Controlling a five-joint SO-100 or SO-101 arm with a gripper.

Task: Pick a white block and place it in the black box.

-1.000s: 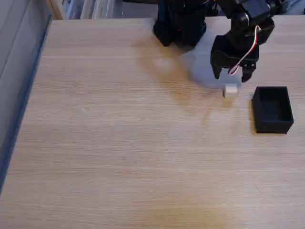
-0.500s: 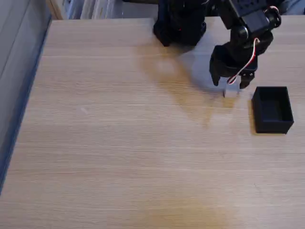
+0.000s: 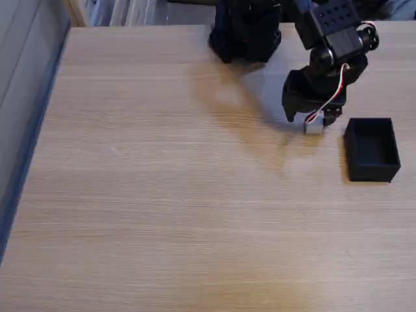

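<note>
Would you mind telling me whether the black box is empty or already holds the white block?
Empty: the black box shows only dark interior, while the white block sits on the table beside it, under the gripper.

No readable txt, labels, brands or nos. anywhere on the arm, box, block or table.

**Black parts on pale wood**

In the fixed view the table is light tan wood with fine lengthwise grain. The arm and its gripper are black, crossed by a red-and-white wire. The white block looks greyish in shade. The black box is matte black throughout.
</note>
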